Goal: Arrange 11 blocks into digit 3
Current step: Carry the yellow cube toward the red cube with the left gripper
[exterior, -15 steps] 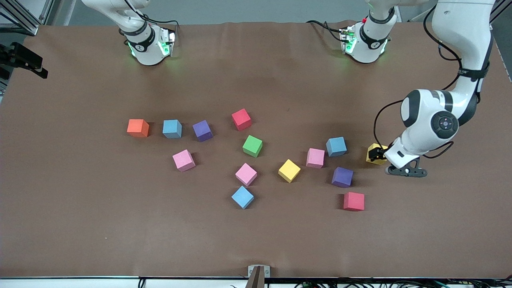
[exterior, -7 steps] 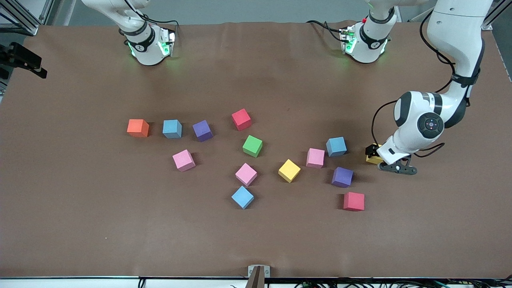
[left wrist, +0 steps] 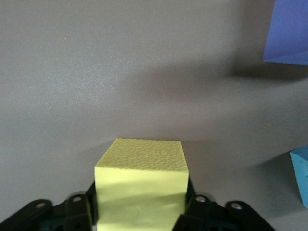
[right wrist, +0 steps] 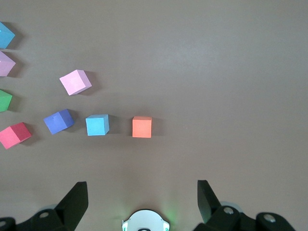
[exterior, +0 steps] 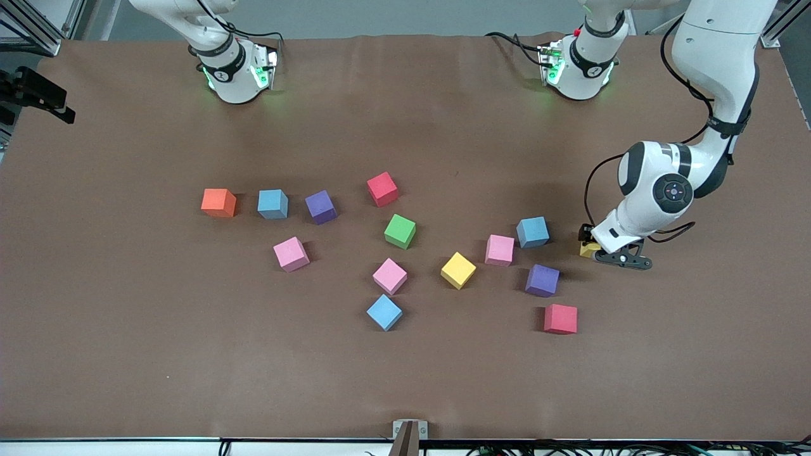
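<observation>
My left gripper (exterior: 592, 246) is down on the table at the left arm's end, closing on a yellow block (left wrist: 140, 175) whose sides its fingers (left wrist: 192, 202) don't yet press. The other blocks lie scattered over the middle: blue (exterior: 532, 232), pink (exterior: 500, 250), purple (exterior: 542, 280), red (exterior: 561, 318), yellow (exterior: 458, 270), pink (exterior: 389, 276), blue (exterior: 384, 312), green (exterior: 400, 230), red (exterior: 382, 189), purple (exterior: 320, 206), blue (exterior: 272, 204) and pink (exterior: 291, 254). None of them touch. My right gripper (right wrist: 140, 185) hangs open and empty high over its own base.
An orange cube (exterior: 218, 202) sits at the right arm's end of the row with the blue and purple blocks. Both arm bases (exterior: 234, 69) stand along the table's edge farthest from the front camera. Bare brown table surrounds the scatter.
The left hand has shifted a little over the yellow block and its fingers are closing on it. The block stays in place. The right arm has not moved.
</observation>
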You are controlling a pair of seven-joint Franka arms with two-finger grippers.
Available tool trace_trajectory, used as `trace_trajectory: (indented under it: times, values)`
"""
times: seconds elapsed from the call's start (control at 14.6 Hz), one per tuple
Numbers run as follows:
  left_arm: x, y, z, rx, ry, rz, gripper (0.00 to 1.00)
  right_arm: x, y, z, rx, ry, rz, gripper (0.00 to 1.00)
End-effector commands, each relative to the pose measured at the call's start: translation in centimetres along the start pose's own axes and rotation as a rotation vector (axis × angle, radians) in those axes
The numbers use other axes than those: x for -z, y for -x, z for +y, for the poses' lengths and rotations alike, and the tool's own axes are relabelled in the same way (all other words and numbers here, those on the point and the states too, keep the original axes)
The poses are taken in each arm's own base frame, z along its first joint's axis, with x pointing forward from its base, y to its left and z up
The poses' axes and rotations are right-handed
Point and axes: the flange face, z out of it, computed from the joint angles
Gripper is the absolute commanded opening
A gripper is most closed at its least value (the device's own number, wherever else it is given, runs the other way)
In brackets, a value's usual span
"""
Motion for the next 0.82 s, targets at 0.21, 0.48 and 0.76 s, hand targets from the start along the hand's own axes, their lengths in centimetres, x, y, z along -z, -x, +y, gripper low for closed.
trace_trajectory:
  times: [0.21,0.48,0.76]
  values:
    - [5.7,0.1,2.7,-0.002,-0.016,-0.019,0.44,0.0,0.1,-0.2,0.017,0.000,-0.001,1.00]
    - [10.5,0.9,11.4,0.070,-0.016,-0.046,0.44,0.1,0.2,-0.4,0.018,0.002,0.003,1.00]
    - [11.0,2.9,23.1,0.101,0.010,-0.047,0.44,0.1,0.2,-0.1,0.012,0.000,0.003,1.00]
